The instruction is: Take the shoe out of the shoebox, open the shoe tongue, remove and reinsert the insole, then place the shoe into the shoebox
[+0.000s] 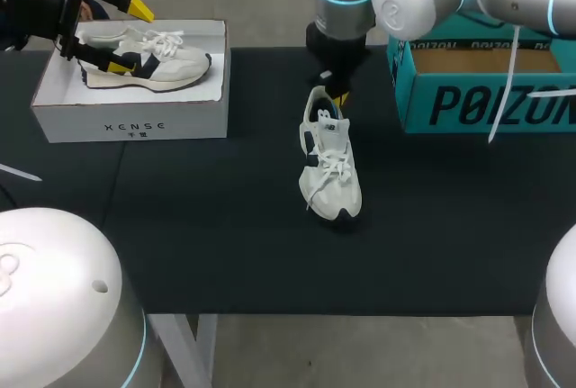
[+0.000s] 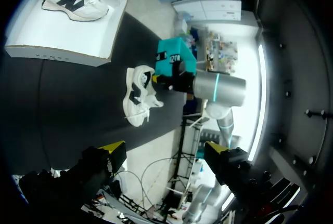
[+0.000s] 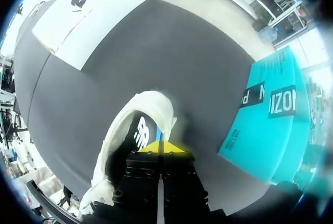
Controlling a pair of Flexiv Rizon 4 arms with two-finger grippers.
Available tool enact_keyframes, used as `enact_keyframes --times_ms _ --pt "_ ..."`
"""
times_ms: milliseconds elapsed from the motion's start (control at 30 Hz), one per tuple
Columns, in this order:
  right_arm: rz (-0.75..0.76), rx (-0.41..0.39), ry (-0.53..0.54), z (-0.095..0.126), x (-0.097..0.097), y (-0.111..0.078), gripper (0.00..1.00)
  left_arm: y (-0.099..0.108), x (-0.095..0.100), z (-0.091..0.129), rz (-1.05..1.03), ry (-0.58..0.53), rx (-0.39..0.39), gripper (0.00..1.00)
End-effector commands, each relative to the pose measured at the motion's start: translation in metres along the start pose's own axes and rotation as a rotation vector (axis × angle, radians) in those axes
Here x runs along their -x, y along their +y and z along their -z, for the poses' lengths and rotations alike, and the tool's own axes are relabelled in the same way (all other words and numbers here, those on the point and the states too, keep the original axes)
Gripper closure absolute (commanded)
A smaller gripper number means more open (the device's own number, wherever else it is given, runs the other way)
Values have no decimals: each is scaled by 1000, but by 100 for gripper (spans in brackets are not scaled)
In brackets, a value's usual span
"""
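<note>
A white sneaker [image 1: 329, 167] with white laces lies on the black table mat, toe toward the front edge. It also shows in the left wrist view [image 2: 139, 95] and the right wrist view [image 3: 122, 141]. My right gripper [image 1: 336, 93] is shut, its yellow tips [image 3: 164, 147] together right at the sneaker's heel opening; nothing shows between them. A second sneaker [image 1: 148, 59] with dark panels rests in the open white shoebox [image 1: 130, 122] at the back left. My left gripper [image 1: 130, 37] hangs open over that box's left end, and in its own view [image 2: 164, 151] it is high above the table.
A teal box [image 1: 477, 100] stands open at the back right, close behind my right arm; it also shows beside the shut gripper [image 3: 270, 115]. Bare black mat [image 1: 225, 244] spreads in front of and between the boxes. The table's front edge runs along the near side.
</note>
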State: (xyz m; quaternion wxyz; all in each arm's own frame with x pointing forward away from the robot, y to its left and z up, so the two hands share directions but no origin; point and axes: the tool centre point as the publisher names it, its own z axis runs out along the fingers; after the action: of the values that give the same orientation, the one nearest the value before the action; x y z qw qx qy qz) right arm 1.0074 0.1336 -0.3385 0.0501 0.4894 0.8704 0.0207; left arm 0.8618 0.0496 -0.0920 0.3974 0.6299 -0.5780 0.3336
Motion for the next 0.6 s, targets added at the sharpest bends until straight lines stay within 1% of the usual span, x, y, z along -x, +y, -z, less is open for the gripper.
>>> enact_keyframes --times_ms 33,233,400,467,600 --pt "3 -6 4 -7 -5 -1 100 -1 0 0 1 -2 1 0" --pt "9 -21 15 -16 -13 -4 100 -1 0 0 1 -2 1 0" --pt "14 -29 13 -21 -14 -5 100 -1 0 0 1 -2 1 0" --pt "12 -30 13 -21 -14 -4 100 -1 0 0 1 -2 1 0" --pt "5 -16 5 -13 -9 -4 100 -1 0 0 1 -2 1 0"
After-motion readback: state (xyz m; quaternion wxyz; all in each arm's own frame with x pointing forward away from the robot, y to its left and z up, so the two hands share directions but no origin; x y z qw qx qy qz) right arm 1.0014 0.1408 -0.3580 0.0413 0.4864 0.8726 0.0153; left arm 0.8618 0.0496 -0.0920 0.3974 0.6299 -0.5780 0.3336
